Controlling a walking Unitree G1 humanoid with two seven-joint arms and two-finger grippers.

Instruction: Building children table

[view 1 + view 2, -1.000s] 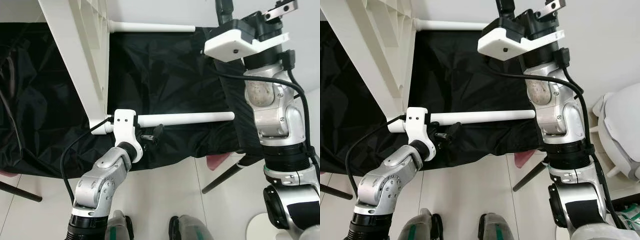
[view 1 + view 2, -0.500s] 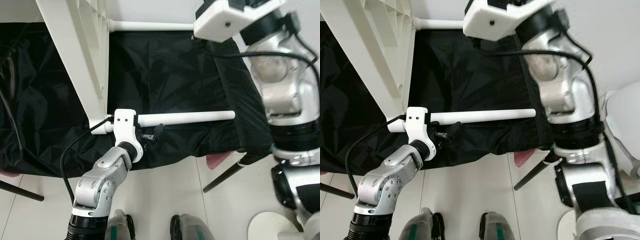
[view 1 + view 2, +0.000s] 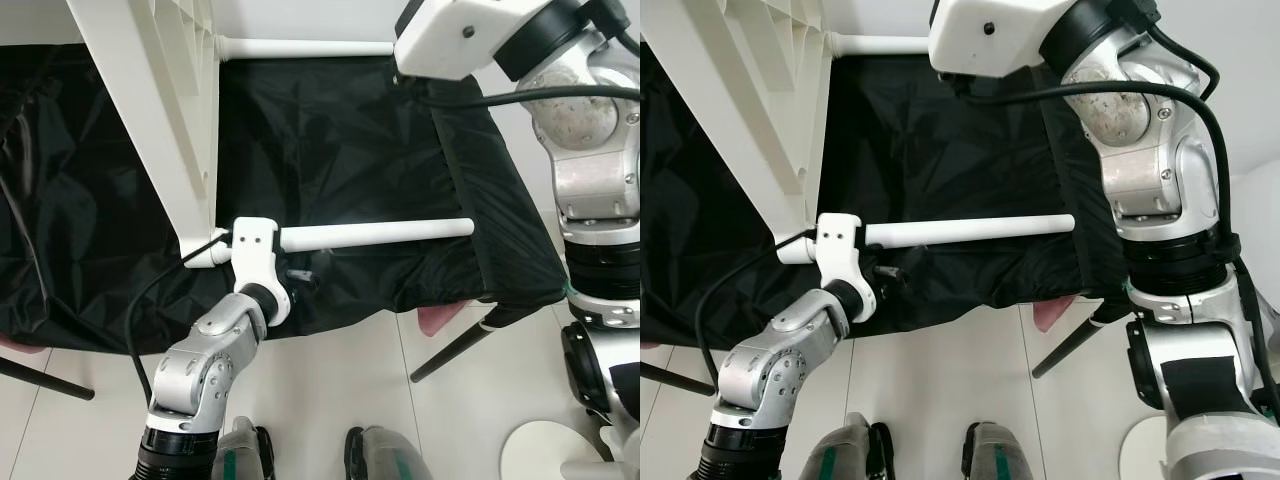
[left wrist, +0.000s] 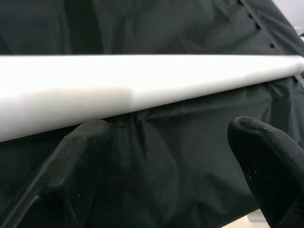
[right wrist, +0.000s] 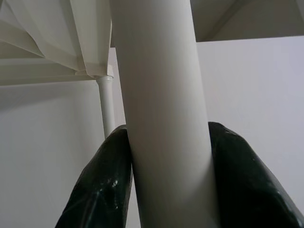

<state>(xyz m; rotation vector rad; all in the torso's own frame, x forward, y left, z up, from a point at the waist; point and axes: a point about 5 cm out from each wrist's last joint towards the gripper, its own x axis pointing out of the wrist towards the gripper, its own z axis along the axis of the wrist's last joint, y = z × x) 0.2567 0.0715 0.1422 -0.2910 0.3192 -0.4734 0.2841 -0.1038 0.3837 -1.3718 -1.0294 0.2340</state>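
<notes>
1. The floor [image 3: 330,390] has pale tiles, and a wall of light colour is behind. A wide black cloth [image 3: 330,150] covers a low frame with dark legs, and it takes most of the scene.
2. The children table top [image 3: 150,110], a white plastic piece with ribs on its underside, stands on its edge at the left part of the black cloth and is tilted.
3. Two white legs go out from the table top toward the robot's right. The far leg [image 3: 300,47] lies along the back edge of the cloth. The near leg [image 3: 380,233] lies across the front part of the cloth, and its free end is near the cloth's right side.
4. The right arm is raised high at the right. The right hand [image 5: 166,180] has its two black fingers pressed on both sides of another white leg, so it grips this white tube firmly.
5. The left arm comes up from below, with its white wrist block at the base of the near leg. The left hand [image 4: 166,156] has its fingers spread wide apart just under the near leg, and it holds nothing.
</notes>
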